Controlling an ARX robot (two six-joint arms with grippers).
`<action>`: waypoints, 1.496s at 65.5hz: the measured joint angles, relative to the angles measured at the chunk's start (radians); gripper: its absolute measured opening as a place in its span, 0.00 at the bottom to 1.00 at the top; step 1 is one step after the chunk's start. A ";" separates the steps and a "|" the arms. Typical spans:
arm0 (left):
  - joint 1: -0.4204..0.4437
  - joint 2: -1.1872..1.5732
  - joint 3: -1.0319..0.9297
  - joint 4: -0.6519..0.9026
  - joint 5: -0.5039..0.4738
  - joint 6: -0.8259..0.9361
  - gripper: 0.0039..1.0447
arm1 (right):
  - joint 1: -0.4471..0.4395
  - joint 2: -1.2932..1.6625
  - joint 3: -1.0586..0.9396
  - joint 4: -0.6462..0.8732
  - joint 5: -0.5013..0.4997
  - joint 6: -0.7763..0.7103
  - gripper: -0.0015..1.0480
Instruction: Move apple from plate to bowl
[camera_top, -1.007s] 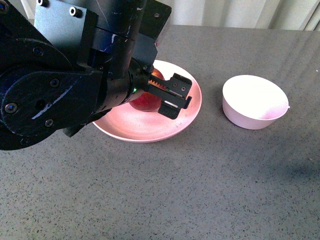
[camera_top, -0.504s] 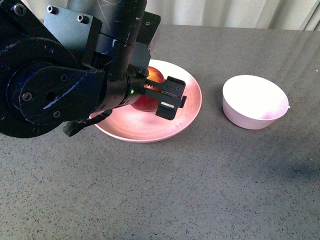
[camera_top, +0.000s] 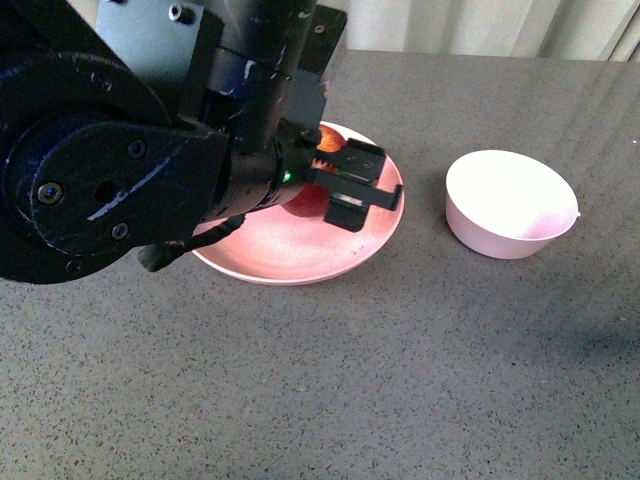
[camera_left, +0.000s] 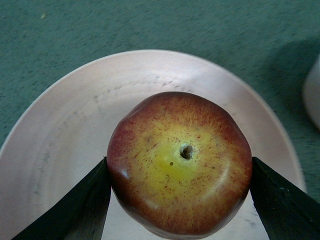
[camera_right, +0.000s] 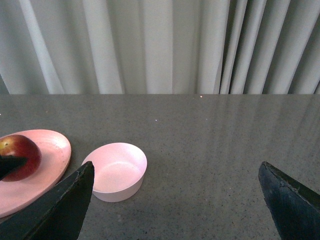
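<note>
one apple (camera_left: 180, 165) clamped in left pincer (camera_left: 179, 161)

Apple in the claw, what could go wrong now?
The apple is round and smooth, and the left gripper touches only its two sides, so it might slip and fall onto the plate. The bowl looks clearly wider than the apple, but a sloppy drop could hit its rim or tip it.

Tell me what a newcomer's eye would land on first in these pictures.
The bulky dark left arm fills the upper left of the front view. Its left tool grips both sides of the red-and-yellow apple over the pink plate. To the right, apart from the plate, the pale bowl stands empty.
</note>
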 joint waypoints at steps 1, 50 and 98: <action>-0.005 -0.002 0.003 -0.002 0.003 -0.005 0.67 | 0.000 0.000 0.000 0.000 0.000 0.000 0.91; -0.161 0.073 0.232 -0.071 0.090 -0.084 0.67 | 0.000 0.000 0.000 0.000 0.000 0.000 0.91; -0.179 0.129 0.271 -0.092 0.168 -0.103 0.67 | 0.000 0.000 0.000 0.000 0.000 0.000 0.91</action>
